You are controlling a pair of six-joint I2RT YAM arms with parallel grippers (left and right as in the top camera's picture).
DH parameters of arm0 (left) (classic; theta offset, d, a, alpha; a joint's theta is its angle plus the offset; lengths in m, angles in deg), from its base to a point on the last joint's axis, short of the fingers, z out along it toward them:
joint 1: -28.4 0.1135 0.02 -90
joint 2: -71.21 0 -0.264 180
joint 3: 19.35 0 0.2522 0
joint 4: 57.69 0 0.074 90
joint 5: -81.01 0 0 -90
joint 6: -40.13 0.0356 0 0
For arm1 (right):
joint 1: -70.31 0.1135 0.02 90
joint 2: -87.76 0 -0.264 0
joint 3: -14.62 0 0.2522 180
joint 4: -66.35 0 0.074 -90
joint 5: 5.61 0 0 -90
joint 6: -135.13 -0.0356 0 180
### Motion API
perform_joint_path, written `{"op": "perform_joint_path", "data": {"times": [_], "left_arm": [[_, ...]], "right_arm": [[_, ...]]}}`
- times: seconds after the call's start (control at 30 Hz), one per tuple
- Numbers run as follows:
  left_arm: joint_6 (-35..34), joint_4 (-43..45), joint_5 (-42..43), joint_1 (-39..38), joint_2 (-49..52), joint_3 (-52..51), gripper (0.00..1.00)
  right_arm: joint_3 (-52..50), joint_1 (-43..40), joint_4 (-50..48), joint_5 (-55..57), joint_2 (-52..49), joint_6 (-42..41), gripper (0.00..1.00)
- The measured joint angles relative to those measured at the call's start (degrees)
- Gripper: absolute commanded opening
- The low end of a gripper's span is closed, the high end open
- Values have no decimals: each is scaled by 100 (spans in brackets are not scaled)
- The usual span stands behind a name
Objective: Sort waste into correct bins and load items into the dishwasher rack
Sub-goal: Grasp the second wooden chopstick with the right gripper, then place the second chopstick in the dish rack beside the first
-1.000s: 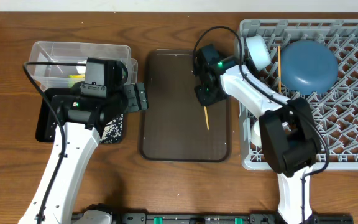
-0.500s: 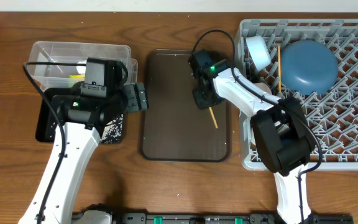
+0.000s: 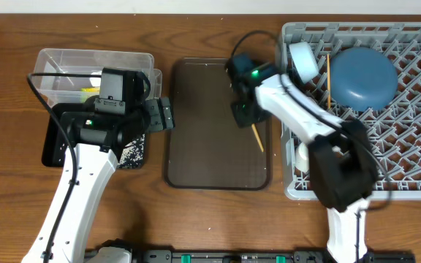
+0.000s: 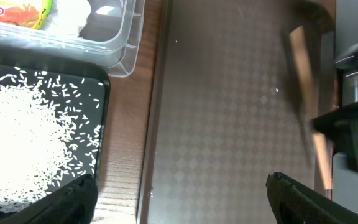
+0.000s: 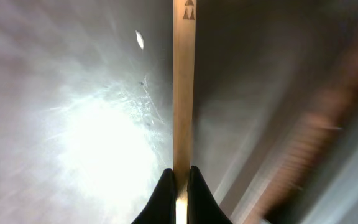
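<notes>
Right wrist: right jaws pinch the light, stiff chopstick (image 5: 181, 87), its length jutting free, liable to swivel; left jaws open.

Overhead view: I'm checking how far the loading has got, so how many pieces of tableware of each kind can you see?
Chopsticks: 2, one in the rack, one in the shut right gripper
Dark blue plate: 1
Pale cups or bowls: 2, upper and lower on the rack's left side
Total: 5
</notes>
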Motion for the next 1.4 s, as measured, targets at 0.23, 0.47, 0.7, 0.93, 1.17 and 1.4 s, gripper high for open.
{"op": "perform_joint_path", "data": {"times": [0.23, 0.47, 0.7, 0.93, 1.17, 1.4], "left_arm": [[0, 0, 0, 0, 0, 0, 89], [0, -2, 2, 0, 0, 0, 89], [0, 2, 0, 0, 0, 0, 89], [0, 0, 0, 0, 0, 0, 90], [0, 0, 0, 0, 0, 0, 89], [0, 0, 0, 0, 0, 0, 89]], "right_arm": [[385, -671, 358, 131, 1956, 278, 1], [409, -1727, 1276, 501, 2603, 737, 1], [-306, -2492, 1200, 597, 2575, 914, 1], [-1515, -2830, 308, 599, 2514, 1045, 1], [-1930, -2830, -264, 575, 2476, 1154, 53], [-1930, -2828, -332, 570, 2476, 1180, 56]]}}
